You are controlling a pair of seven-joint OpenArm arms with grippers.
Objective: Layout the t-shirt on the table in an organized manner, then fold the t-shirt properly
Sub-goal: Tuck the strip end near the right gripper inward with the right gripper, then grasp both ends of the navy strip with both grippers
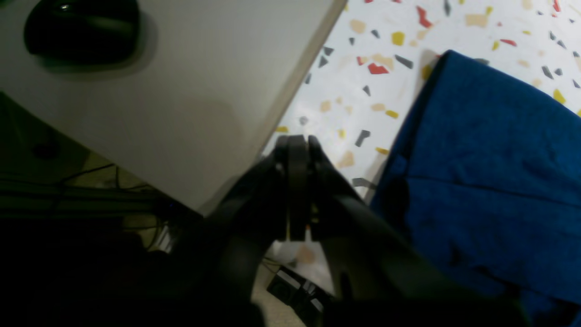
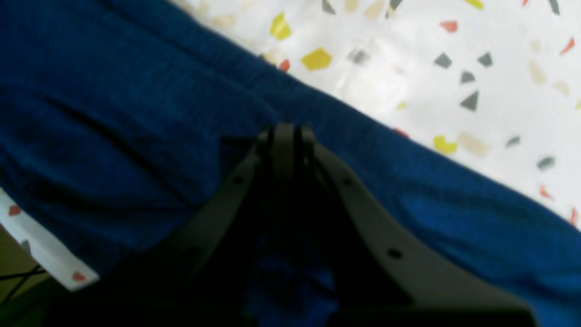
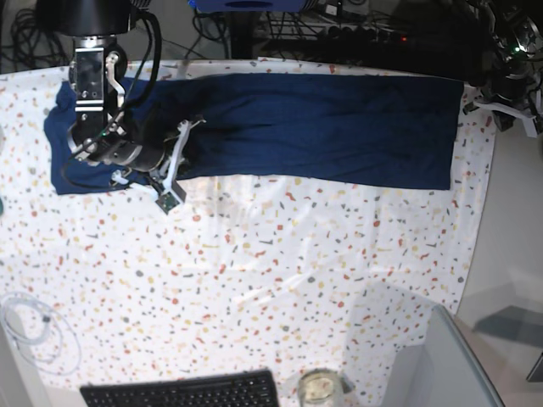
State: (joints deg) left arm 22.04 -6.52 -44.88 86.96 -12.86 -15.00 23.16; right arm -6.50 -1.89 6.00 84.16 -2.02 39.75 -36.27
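Note:
The dark navy t-shirt (image 3: 339, 127) lies as a long flat band across the far side of the speckled table (image 3: 254, 271). My right gripper (image 3: 192, 127) reaches over its left part. In the right wrist view its jaws (image 2: 286, 129) are shut, tips pressed into the t-shirt (image 2: 113, 113) close to a long fold edge, pinching the fabric. My left gripper (image 1: 297, 141) is shut with nothing in it. It hangs over the table's (image 1: 395, 91) edge, right of a corner of the t-shirt (image 1: 490, 159) and apart from it.
A black keyboard (image 3: 182, 392), a glass jar (image 3: 318, 388) and a white cable (image 3: 34, 335) lie along the near edge. A grey desk (image 1: 181, 91) with a black mouse (image 1: 81, 29) adjoins the table by my left arm (image 3: 509, 80). Cables and boxes crowd the far side.

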